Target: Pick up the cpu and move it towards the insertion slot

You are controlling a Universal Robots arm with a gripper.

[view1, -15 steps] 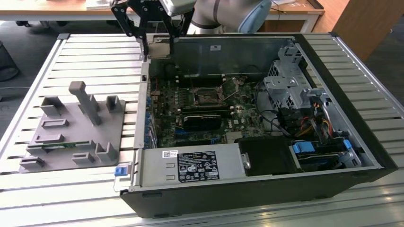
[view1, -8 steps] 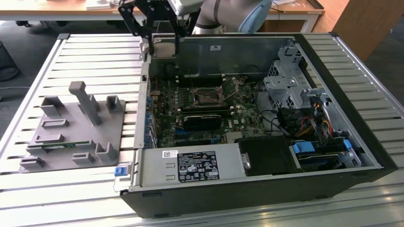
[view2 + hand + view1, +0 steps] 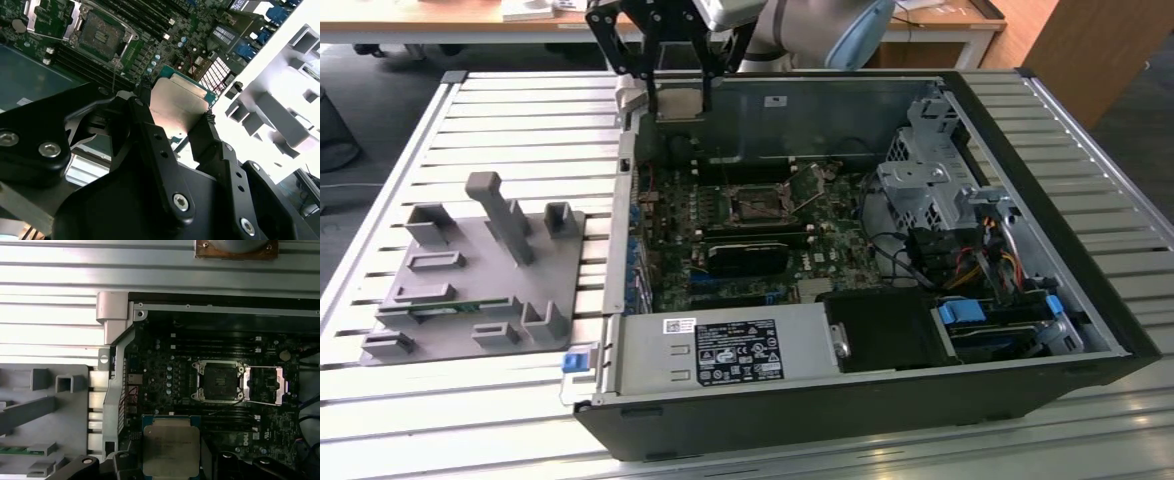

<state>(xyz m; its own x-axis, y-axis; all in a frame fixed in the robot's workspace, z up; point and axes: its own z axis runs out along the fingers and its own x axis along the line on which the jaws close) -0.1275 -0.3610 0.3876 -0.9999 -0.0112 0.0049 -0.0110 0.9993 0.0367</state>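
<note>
While closed on the cpu (image 3: 181, 102), tool (image 3: 175, 100) above case corner

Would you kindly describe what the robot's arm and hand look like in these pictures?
The hand is matte black, built from flat, angular linkage plates joined by silver screws and bolts, with rows of small holes along the long, narrow fingers. In the exterior view it appears as an open black frame. Above it, the arm has rounded pale grey segments with a light blue cap.
</note>
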